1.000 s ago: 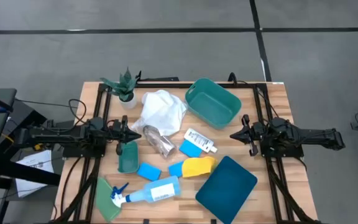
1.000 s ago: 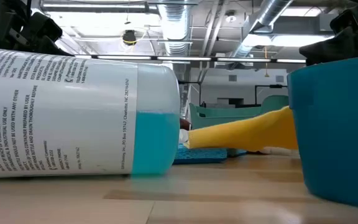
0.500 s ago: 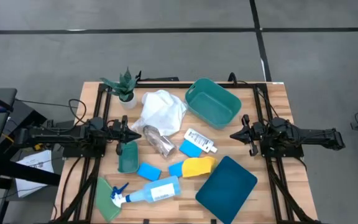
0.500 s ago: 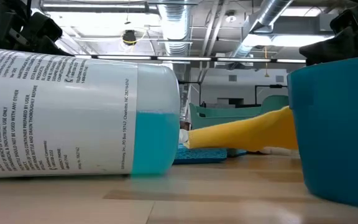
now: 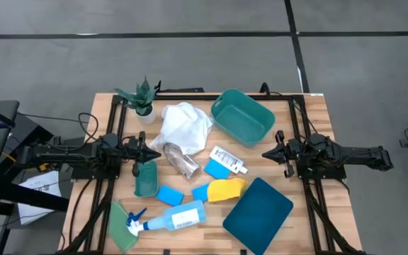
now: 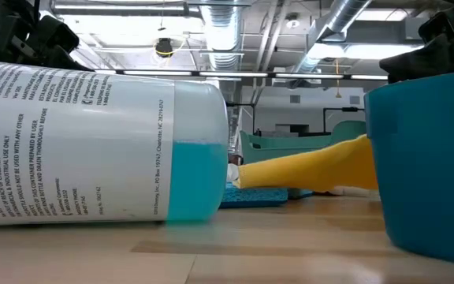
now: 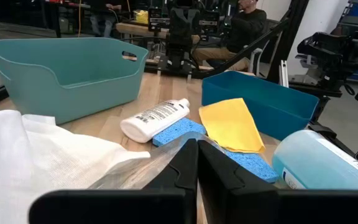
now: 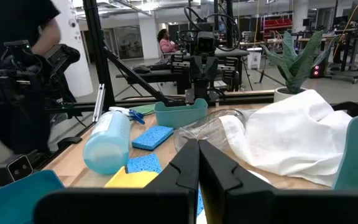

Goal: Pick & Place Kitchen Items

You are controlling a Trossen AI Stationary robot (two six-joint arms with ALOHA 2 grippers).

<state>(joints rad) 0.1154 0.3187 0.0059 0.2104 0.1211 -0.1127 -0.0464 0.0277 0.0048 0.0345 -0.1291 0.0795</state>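
Nothing has shifted since the earlier frames; both arms and all items lie as before.

Kitchen items, centre of wooden table:
- white cloth, crumpled, just beside the teal tub.
- crinkled silver cup, on its side, touching the cloth's near edge.
- small white bottle, lying flat, with one blue sponge against it.
- yellow cloth, between a second blue sponge and the dark teal bin.
- third blue sponge, beside a small green tray.
- pale-blue spray bottle, lying flat near the front edge, nozzle by the green cloth.

Potted plant, back left corner.

Left gripper: fingers pressed together, empty, pointing at the cup. Right gripper: fingers pressed together, empty, right of the bottle.
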